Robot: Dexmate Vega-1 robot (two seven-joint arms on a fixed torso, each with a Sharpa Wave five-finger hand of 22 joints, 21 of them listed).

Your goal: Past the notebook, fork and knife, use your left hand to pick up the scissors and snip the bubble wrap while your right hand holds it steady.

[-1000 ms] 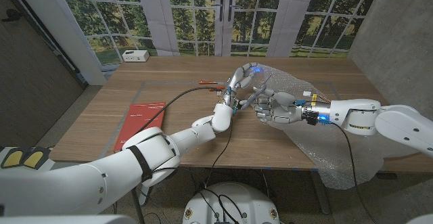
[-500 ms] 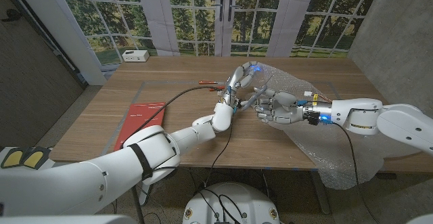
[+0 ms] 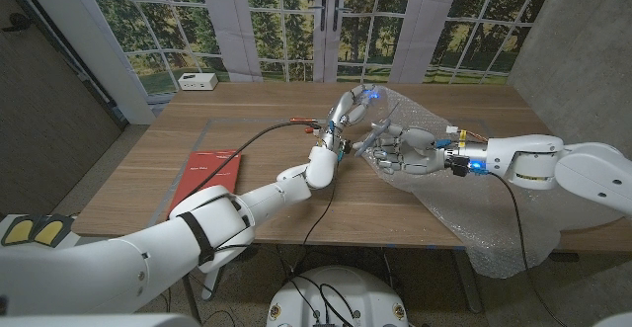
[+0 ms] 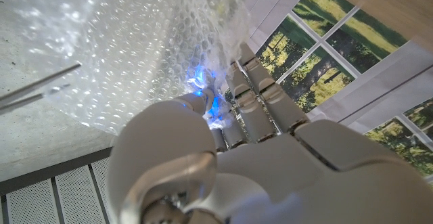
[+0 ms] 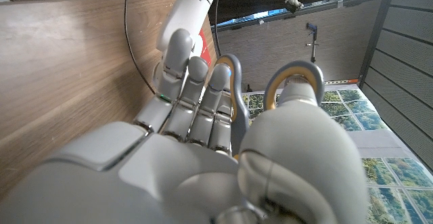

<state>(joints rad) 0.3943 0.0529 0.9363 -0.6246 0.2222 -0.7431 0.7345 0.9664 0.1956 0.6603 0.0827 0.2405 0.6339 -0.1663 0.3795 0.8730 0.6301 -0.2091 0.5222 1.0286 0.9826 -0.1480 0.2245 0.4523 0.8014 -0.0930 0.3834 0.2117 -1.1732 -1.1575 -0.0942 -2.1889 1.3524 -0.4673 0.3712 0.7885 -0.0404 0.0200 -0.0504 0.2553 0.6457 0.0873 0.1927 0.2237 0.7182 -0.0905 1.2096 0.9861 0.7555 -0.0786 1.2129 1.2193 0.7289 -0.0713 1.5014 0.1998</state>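
My left hand is raised over the table's middle, fingers curled, holding the bubble wrap. The scissors' blades angle away from my right hand. The left wrist view shows that hand facing the bubble wrap, with thin blade tips off to one side. The clear bubble wrap spreads from the middle to the table's front right and hangs over the edge. My right hand is over its near edge, holding the scissors. In the right wrist view its thumb and fingers are in the scissors' handle rings.
A red notebook lies at the table's front left. A fork and knife lie left of my left hand, and a black cable runs past them. A small white box stands at the back left of the wooden table.
My right hand has barely moved. My left hand has shifted slightly left and up.
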